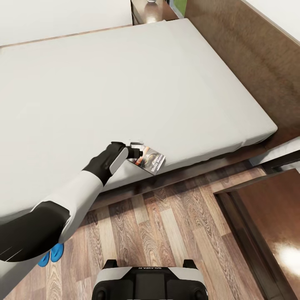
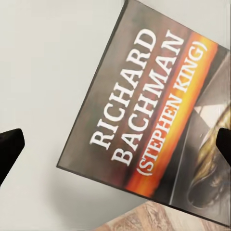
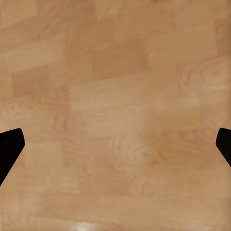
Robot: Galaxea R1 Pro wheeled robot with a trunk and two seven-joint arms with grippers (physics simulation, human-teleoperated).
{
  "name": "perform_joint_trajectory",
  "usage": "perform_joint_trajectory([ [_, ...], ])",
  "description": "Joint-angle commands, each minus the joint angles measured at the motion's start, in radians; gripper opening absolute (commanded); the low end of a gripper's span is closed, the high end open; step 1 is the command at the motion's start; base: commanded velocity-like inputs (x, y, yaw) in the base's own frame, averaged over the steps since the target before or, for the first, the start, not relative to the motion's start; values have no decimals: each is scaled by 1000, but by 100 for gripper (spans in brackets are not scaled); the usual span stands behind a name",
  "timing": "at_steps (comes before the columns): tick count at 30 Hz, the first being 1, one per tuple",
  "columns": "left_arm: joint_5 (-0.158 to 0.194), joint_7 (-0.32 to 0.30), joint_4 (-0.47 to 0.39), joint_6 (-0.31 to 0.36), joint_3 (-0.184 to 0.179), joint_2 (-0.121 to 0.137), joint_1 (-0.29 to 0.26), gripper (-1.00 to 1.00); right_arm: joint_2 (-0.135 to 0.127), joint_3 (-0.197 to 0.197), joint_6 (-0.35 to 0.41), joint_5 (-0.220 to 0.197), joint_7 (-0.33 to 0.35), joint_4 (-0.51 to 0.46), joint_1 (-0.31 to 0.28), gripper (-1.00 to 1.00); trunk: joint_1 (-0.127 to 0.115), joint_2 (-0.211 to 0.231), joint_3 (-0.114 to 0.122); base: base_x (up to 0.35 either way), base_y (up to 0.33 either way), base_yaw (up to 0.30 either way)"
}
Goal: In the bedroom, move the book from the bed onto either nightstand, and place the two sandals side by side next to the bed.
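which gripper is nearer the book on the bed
Left. The left gripper is right at the book near the mattress edge, open fingers either side of the cover. The right gripper faces bare wood floor, no book nearby.

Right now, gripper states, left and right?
Left gripper: open, at the book, not gripping.
Right gripper: open, empty, over wood floor.

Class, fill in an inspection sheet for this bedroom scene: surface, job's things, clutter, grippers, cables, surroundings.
Surface: pale-grey mattress, bare apart from the book.
Job's things: book at the mattress's near edge, one corner overhanging; blue sandals on the floor, partly hidden by the left arm.
Clutter: nothing seen.
Grippers: left gripper at the book, fingers wide apart; right gripper open over wood.
Cables: nothing seen.
Surroundings: plank floor; nightstand beyond the bed.
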Motion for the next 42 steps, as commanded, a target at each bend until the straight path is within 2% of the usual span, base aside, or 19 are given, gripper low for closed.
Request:
perform_joint_trajectory([
  [1,11,9,-8,6,-5,1,0,100,0,-8,3,5,3,-1,0,100,0,0,0,0,0,0],
  [10,9,9,-69,29,-5,2,22,100,0,-8,3,5,3,-1,0,100,0,0,0,0,0,0],
  [28,10,9,-92,49,-3,8,45,100,-1,-9,4,5,3,-3,0,100,0,0,0,0,0,0],
  [36,9,14,-118,69,-1,34,57,100,-2,-9,4,6,4,-6,-1,100,0,0,0,0,0,0],
  [42,9,39,-180,110,-2,69,62,100,-3,-9,4,6,5,-7,-1,100,0,0,0,0,0,0],
])
